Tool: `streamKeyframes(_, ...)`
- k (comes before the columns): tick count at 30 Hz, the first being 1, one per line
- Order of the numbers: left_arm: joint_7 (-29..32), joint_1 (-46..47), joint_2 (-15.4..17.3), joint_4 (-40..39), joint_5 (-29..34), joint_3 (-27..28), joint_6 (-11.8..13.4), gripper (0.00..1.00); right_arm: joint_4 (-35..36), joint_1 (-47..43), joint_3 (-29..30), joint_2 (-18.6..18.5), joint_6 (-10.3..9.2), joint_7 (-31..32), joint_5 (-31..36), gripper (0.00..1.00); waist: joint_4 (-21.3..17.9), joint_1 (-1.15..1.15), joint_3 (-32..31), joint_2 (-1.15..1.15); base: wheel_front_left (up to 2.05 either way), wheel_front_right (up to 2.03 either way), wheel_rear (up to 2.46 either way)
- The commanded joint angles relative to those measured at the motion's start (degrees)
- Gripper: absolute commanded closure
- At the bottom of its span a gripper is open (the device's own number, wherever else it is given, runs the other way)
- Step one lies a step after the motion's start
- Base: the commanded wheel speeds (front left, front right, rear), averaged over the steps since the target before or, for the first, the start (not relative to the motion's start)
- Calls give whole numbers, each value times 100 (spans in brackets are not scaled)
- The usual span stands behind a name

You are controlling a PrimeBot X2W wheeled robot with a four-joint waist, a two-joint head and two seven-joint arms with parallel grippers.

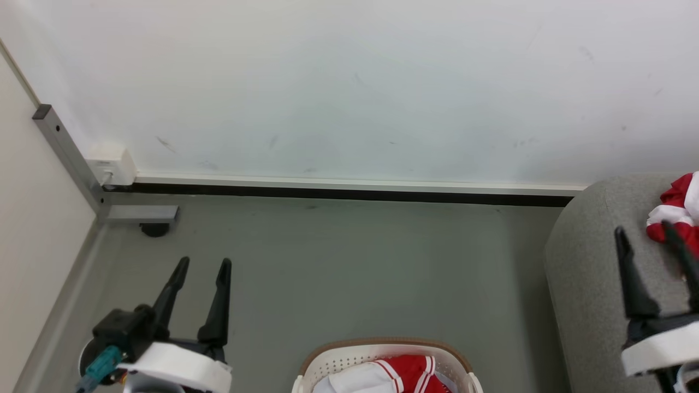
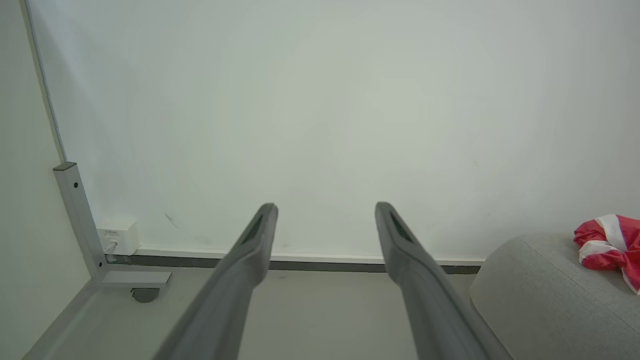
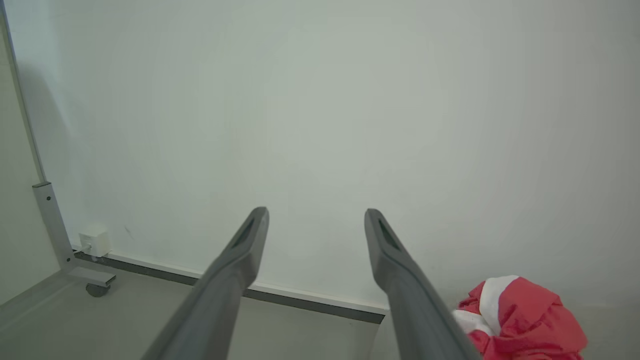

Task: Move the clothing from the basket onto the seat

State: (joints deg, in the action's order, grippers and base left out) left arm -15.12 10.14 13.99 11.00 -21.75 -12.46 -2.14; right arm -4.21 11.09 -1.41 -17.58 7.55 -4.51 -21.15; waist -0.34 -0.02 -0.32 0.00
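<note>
The white basket with a brown rim stands on the floor at the bottom middle of the head view, with red and white clothing inside it. On the grey seat at the right lies another red and white garment. My left gripper hangs open and empty left of the basket. My right gripper is open above the seat, just short of that garment. The left wrist view shows the left gripper open, with the seat and the garment at the right. In the right wrist view the right gripper is open beside the garment.
A pale wall with a dark baseboard runs across the back. At the left stands a partition on a grey metal frame with a caster, and a white socket box sits beside it. Grey floor lies between wall and basket.
</note>
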Motion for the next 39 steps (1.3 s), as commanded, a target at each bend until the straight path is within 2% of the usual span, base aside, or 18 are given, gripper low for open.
streamKeyframes(1, -4, -165, -77, -49, 99, 130, -31, 0, -5, -226, -28, 142, -12, -184, 31, 0, 9, 2, 1, 0, 0, 0, 0)
streamKeyframes(7, -4, -486, -383, -138, 413, 608, -192, 0, -253, -678, -183, 604, -12, -813, 287, 0, -10, 2, 27, 0, 0, 0, 0)
streamKeyframes(13, -4, -662, -662, -92, 678, 866, -373, 0, -505, -895, -202, 933, -12, -1026, 371, 0, -45, 2, 54, 0, 0, 0, 0)
streamKeyframes(30, -4, -587, -896, -22, 955, 1066, -535, 0, -623, -678, -231, 1055, -13, -1071, 385, 0, -148, 2, 100, 0, 0, 0, 0)
streamKeyframes(39, -4, -419, -881, 77, 871, 712, -540, 0, -772, -634, -120, 982, -13, -1071, 351, 0, -326, 2, 322, 0, 0, 0, 0)
